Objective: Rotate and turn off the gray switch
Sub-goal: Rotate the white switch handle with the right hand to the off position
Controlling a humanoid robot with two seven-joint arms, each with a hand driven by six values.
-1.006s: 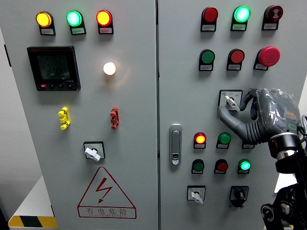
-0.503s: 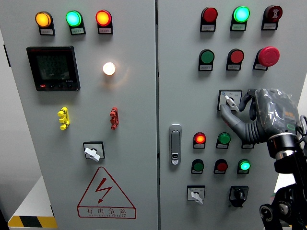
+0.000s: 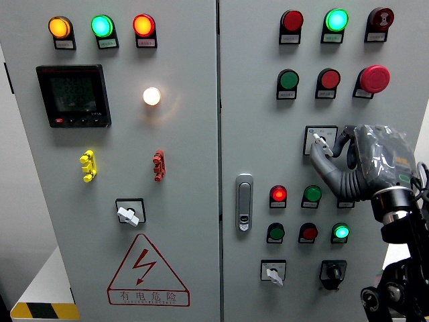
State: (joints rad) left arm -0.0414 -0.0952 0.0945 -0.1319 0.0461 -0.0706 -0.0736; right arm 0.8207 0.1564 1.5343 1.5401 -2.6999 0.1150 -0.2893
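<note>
The gray rotary switch [image 3: 320,141] sits on a small square plate at mid-height on the right cabinet door, its knob pointing up and to the left. My right hand [image 3: 328,141] comes in from the right edge and is at the switch. The thumb [image 3: 315,151] rests against the knob from below left, and the index finger [image 3: 344,131] curls at the plate's upper right edge, touching the knob's lower right end. The hand is nearly closed around the knob. My left hand is out of view.
Around the switch are a red mushroom button [image 3: 375,78], red and green lamps [image 3: 278,195], a black selector [image 3: 333,272] and another gray selector [image 3: 271,273]. A door handle [image 3: 244,202] is on the right door's left edge. The left door holds a meter [image 3: 74,95] and a gray selector [image 3: 128,215].
My right thumb has risen and moved in toward the gray knob. The knob's direction is unchanged.
</note>
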